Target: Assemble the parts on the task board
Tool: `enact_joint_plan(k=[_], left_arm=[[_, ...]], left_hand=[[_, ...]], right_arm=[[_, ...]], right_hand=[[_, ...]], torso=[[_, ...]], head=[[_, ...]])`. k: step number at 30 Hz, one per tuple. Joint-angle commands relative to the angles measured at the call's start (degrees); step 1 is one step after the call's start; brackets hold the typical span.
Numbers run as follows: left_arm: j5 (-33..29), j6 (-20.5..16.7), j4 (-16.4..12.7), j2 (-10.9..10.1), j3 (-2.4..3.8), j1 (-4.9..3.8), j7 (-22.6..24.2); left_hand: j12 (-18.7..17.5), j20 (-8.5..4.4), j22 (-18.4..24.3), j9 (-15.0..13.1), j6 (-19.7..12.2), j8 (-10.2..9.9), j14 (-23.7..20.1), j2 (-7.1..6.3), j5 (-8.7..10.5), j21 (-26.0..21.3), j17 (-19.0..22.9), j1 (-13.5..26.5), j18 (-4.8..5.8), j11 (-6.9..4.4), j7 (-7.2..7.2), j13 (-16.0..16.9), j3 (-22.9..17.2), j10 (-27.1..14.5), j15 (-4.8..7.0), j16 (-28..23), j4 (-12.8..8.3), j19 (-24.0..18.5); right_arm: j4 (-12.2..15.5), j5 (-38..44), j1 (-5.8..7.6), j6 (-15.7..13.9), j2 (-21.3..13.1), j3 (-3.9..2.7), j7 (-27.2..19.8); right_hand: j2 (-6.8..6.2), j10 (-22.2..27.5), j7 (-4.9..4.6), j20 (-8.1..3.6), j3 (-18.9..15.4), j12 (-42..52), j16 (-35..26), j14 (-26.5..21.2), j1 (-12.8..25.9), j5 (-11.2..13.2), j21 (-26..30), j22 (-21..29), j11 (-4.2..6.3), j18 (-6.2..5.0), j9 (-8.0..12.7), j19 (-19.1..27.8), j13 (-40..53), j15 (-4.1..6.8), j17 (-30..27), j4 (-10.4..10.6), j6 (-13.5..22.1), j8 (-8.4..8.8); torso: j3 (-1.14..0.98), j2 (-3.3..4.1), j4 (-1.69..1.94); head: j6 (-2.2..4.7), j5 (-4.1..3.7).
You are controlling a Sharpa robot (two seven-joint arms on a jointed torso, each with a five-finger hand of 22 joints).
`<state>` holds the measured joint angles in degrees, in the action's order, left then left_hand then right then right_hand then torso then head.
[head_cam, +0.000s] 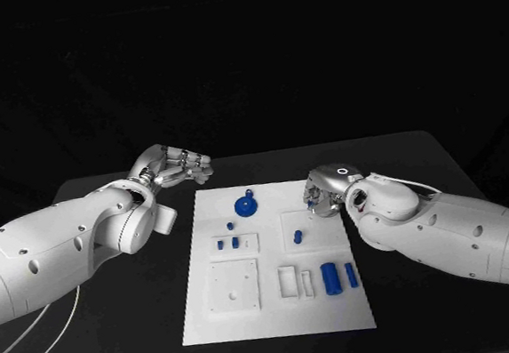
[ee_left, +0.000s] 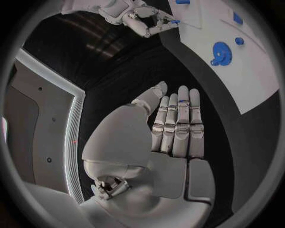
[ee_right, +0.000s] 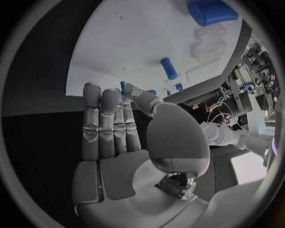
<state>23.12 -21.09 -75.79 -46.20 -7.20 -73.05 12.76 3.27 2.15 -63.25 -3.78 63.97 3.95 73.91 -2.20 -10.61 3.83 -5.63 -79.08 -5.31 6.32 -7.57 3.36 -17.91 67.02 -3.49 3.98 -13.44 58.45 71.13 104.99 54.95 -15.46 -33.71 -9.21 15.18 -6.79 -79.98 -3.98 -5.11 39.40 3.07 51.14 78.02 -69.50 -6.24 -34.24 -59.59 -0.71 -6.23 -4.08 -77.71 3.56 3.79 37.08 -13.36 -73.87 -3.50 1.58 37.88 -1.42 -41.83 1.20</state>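
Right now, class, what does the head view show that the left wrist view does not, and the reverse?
The head view adds the near end of the white rectangular task board, with two blue cylinders lying side by side there. The left wrist view adds the palm side of the silver left hand, its fingers straight and close together, holding nothing. Both share the blue gear-shaped part and the silver right hand at the board's right edge.

You've got bare worktop down both sides of the task board; the blue gear and cylinders stick up on it.
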Motion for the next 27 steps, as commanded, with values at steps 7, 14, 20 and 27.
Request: enact_joint_plan(k=[7,14,20,27], left_arm=[[-0.4,-0.1,0.3,0.0,0.06,-0.11,0.3],[-0.4,-0.4,0.4,0.3,0.06,-0.12,0.3],[-0.5,-1.1,1.0,1.1,0.06,-0.12,0.5],[-0.9,-2.3,2.0,2.5,0.04,-0.12,0.6]], left_hand=[[0.2,-0.04,-0.1,0.0,-0.3,-0.2,0.5,0.77,0.15,0.0,-0.1,0.0,0.27,-0.15,-0.02,0.0,0.3,0.1,0.1,-0.2,-0.1,0.3],[0.2,-0.04,-0.1,0.0,-0.3,-0.2,0.5,0.77,0.15,0.0,-0.1,0.0,0.27,-0.15,-0.02,0.0,0.3,0.1,0.1,-0.2,-0.1,0.3],[0.2,-0.04,-0.1,0.0,-0.3,-0.2,0.4,0.82,0.11,0.0,-0.1,0.1,0.24,-0.15,-0.01,0.0,0.3,0.1,0.1,-0.2,-0.1,0.4],[0.2,-0.04,0.0,0.0,-0.3,-0.2,0.4,0.88,0.12,0.0,-0.1,0.1,0.24,-0.16,-0.01,0.0,0.3,0.2,0.09,-0.2,-0.1,0.4]], right_arm=[[4.4,-7.7,-0.01,0.1,-2.2,-3.55,-0.6],[7.9,-9.9,-0.04,-0.5,-2.0,-4.32,-1.9],[10.4,-8.1,-0.57,-0.6,0.3,-4.15,-2.8],[12.1,-4.5,-1.28,-0.2,3.2,-1.98,-3.5]], right_hand=[[0.43,-0.2,-0.08,0.09,-0.4,0.4,-0.8,0.6,-0.4,-0.1,1.8,-2.2,-0.04,-1.13,0.0,-0.9,0.0,0.02,0.9,0.3,-0.3,-0.19],[0.69,-0.1,-0.12,0.18,-0.7,0.3,-1.2,0.7,-0.5,0.0,3.4,-3.5,-0.07,-1.31,0.0,-1.2,0.0,-0.01,1.1,0.3,-0.2,-0.2],[0.86,-0.1,-0.14,0.19,-0.9,0.3,-1.3,0.8,-0.5,0.1,4.4,-4.3,-0.07,-1.28,0.0,-1.5,0.0,-0.03,1.2,0.2,-0.1,-0.2],[0.94,0.0,-0.14,0.19,-0.9,0.3,-1.3,0.8,-0.5,0.2,5.3,-5.3,-0.09,-1.26,0.0,-1.9,0.0,-0.02,1.2,0.0,-0.1,-0.2]], torso=[[0.03,-0.01,-0.05],[0.08,-0.06,0.01],[0.14,-0.2,0.17],[0.32,-0.29,0.18]], head=[[0.77,1.34],[1.58,2.85],[1.82,4.66],[1.76,6.82]])
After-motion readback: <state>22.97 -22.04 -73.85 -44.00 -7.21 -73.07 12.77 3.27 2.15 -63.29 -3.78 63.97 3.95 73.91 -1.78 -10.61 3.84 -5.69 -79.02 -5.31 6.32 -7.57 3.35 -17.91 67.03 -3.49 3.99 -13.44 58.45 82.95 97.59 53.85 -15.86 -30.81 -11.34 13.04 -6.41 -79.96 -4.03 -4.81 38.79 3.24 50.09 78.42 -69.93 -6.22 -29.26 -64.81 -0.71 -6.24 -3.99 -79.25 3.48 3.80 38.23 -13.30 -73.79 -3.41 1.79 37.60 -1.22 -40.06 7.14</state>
